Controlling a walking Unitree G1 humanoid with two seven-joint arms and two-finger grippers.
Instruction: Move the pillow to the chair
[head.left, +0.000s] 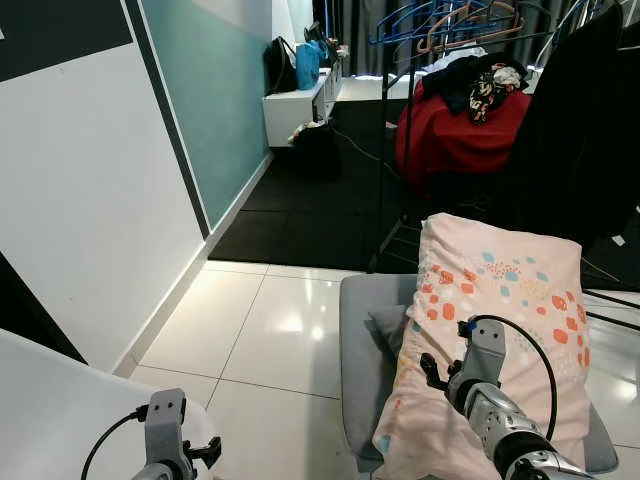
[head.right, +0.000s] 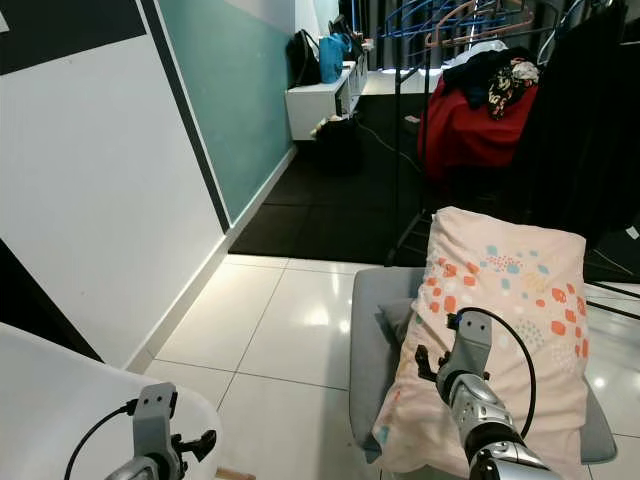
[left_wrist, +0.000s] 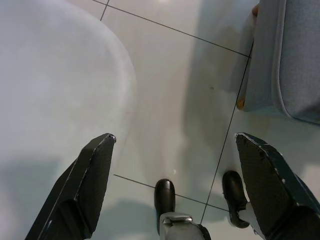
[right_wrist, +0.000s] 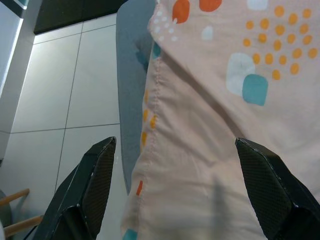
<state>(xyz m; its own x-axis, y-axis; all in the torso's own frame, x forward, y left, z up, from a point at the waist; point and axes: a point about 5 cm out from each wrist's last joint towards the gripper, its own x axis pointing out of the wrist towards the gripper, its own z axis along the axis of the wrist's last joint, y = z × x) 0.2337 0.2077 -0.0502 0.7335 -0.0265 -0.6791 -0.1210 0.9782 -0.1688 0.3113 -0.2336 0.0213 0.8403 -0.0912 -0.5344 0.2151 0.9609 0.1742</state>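
Observation:
A pale pink pillow (head.left: 500, 330) with orange and blue spots lies along the seat of a grey padded chair (head.left: 365, 340) and leans up its back. My right gripper (right_wrist: 175, 142) hangs just above the pillow's lower part (right_wrist: 210, 150), open, with nothing held between its fingers. My left gripper (left_wrist: 175, 137) is low at my left side and stands open over the tiled floor, beside a white rounded surface (left_wrist: 50, 75). The chair's grey edge (left_wrist: 295, 60) lies off to its side.
A white wall (head.left: 90, 200) runs along the left. Behind the chair stand a clothes rack (head.left: 440, 30) with hangers, a red-draped heap (head.left: 450, 130), a black floor mat (head.left: 300, 220) and a white shelf (head.left: 295, 105). My feet (left_wrist: 165, 192) stand on glossy tiles.

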